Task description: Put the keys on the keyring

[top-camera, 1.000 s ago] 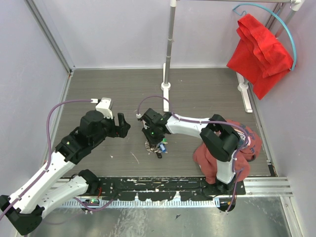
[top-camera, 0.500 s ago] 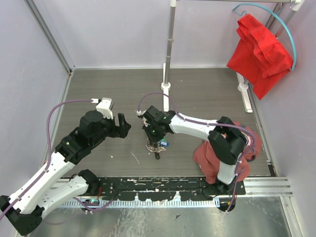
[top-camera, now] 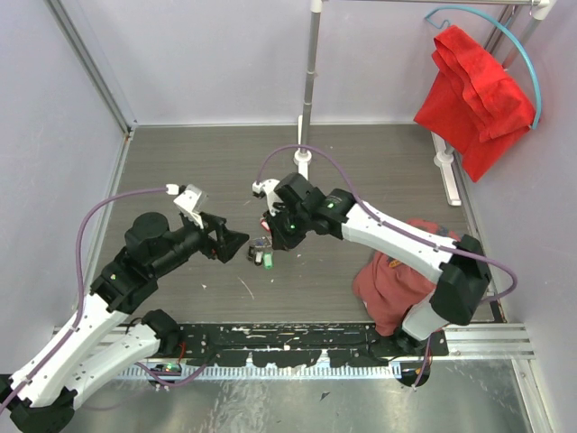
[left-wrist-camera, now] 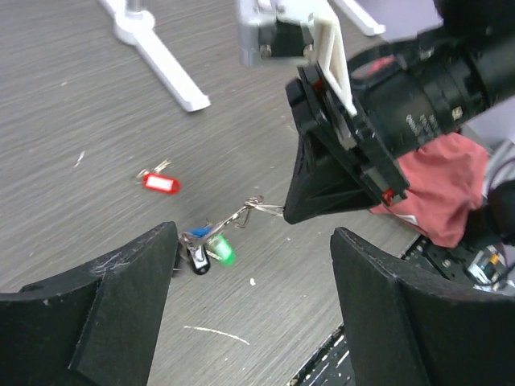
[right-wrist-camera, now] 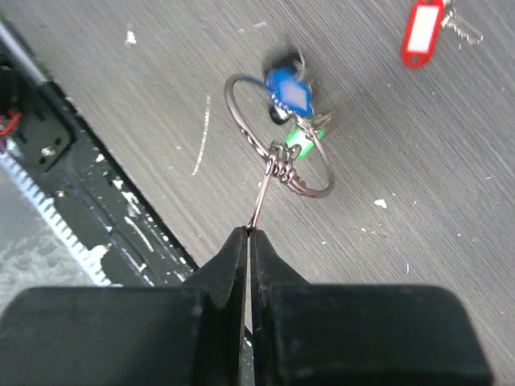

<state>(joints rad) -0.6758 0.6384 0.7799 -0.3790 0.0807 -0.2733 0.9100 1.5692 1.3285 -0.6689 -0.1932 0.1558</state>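
A: Nearest you, your left hand (left-wrist-camera: 253,237) is spread wide with nothing in it, its fingers (left-wrist-camera: 121,289) standing either side of the dangling bunch

B: Yes, and just past it the keyring (right-wrist-camera: 280,170) hangs from your right hand (right-wrist-camera: 248,241), which is pinched tight on the straight wire end that sticks out of the loop

A: You have the blue key (right-wrist-camera: 288,90), the green key (right-wrist-camera: 299,138) and a black key (left-wrist-camera: 198,261) bunched on that loop; whether they touch the counter (right-wrist-camera: 418,161) you cannot tell from here

B: Further out, your red-tagged key (left-wrist-camera: 161,183) lies flat on the counter, well apart from the loop

A: And beyond that you see the white stand foot (left-wrist-camera: 161,56)
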